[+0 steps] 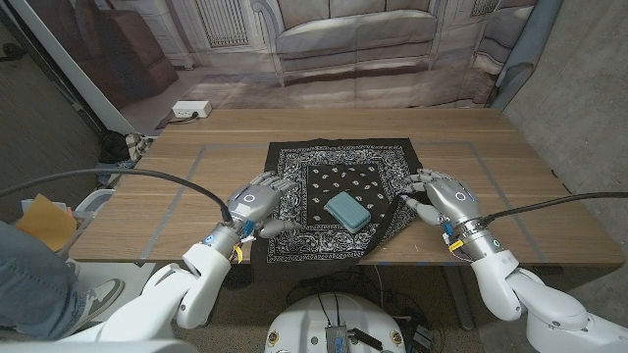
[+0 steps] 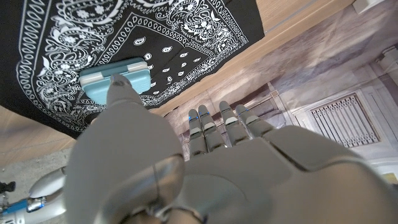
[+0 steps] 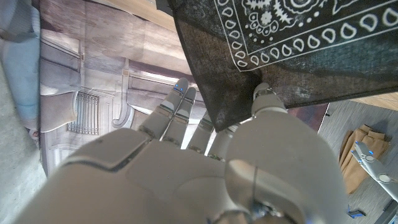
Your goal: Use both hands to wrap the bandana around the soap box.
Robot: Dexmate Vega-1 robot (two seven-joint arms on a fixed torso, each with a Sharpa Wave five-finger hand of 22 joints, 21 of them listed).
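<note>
The right hand (image 1: 439, 199) has its fingers (image 3: 266, 99) pinching the right edge of the black bandana (image 1: 383, 162), lifting a fold of cloth off the worktop (image 1: 530, 167). The left hand (image 1: 257, 204) hovers over the bandana's left side with fingers (image 1: 283, 184) spread, holding nothing. The teal soap box (image 1: 347, 209) lies on the middle of the bandana, between the hands.

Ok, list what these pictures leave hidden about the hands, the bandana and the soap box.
- Head view: the left hand covers the bandana's near left part; grip unclear.
- Left wrist view: the hand's thumb hides part of the soap box.
- Right wrist view: the cloth hanging over the right hand hides some fingers.
- Head view: whether the right hand's fingers pinch the edge is too small to tell.
</note>
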